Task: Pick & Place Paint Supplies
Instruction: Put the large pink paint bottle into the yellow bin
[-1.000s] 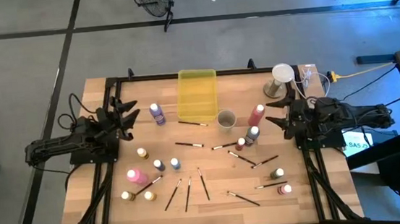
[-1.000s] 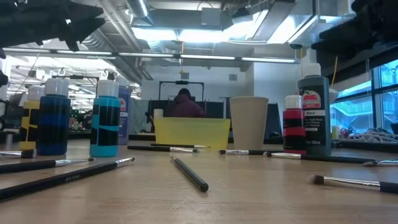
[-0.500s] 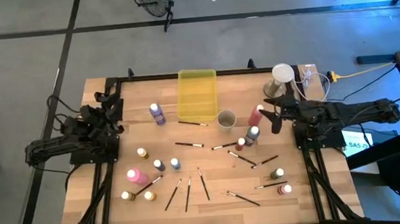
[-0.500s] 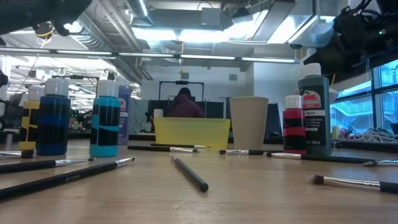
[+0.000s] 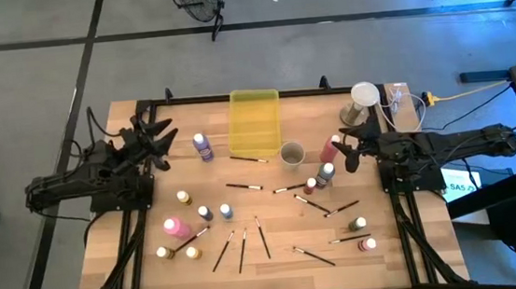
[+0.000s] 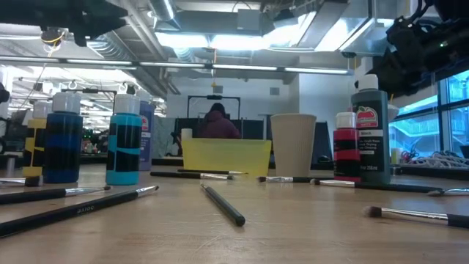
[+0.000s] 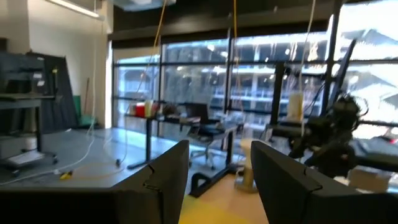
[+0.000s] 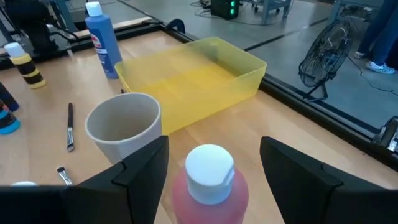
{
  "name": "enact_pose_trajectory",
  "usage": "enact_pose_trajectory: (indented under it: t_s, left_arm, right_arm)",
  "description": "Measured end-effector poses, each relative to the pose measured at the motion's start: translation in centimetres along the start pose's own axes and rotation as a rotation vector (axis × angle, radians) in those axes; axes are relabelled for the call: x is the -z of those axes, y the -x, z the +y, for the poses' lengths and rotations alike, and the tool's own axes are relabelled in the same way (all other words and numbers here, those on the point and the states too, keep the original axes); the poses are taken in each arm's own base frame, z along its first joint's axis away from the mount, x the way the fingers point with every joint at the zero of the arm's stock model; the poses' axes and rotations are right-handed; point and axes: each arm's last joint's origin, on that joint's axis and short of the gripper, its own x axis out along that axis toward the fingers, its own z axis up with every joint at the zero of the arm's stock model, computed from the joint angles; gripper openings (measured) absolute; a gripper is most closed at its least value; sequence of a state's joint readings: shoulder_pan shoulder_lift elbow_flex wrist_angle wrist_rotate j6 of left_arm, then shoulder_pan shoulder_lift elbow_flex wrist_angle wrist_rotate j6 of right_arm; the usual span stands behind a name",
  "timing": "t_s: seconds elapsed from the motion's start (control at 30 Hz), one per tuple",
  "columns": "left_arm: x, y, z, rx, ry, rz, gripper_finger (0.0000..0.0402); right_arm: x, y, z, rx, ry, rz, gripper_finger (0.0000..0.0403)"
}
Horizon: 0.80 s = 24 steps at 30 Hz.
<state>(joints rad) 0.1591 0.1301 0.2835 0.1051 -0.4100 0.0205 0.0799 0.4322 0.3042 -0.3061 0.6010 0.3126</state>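
Pink bottle (image 8: pixel 210 180): upright beside grey cup (image 8: pixel 124 127), near yellow tray (image 8: pixel 186 81).
Right gripper (image 8: pixel 211 163): fingers spread either side of its white cap, not touching.
Left gripper (image 5: pixel 156 139): parted, empty, raised at table's left edge.
Surface: wooden table (image 5: pixel 274 220), bottles and brushes (image 5: pixel 243 186) scattered.
Room: grey floor, windows.
Change: right gripper has reached inward to the bottle.

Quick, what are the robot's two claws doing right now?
Left gripper: open, holding nothing.
Right gripper: open, either side of the pink bottle, not gripping it yet.
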Motion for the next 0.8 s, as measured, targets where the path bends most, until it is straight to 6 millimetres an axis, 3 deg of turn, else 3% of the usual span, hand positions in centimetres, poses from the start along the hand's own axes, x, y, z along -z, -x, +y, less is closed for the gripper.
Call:
enact_pose_trajectory:
  t_s: [0.2,0.5,0.8]
  left_arm:
    - [-0.9,-0.8,-0.3,-0.016,-0.012,0.019,0.0168]
    - [-0.6,-1.8,-0.5,-0.089,-0.065,0.047,0.0168]
    - [-0.8,-2.5,-0.6,-0.147,-0.133,0.015,0.0168]
  right_arm:
    - [0.3,-0.5,0.2,0.010,0.011,0.034,0.0255]
    - [0.9,-1.4,0.5,0.079,0.061,0.084,0.0253]
    - [0.9,-1.9,0.9,0.101,0.065,0.081,0.0230]
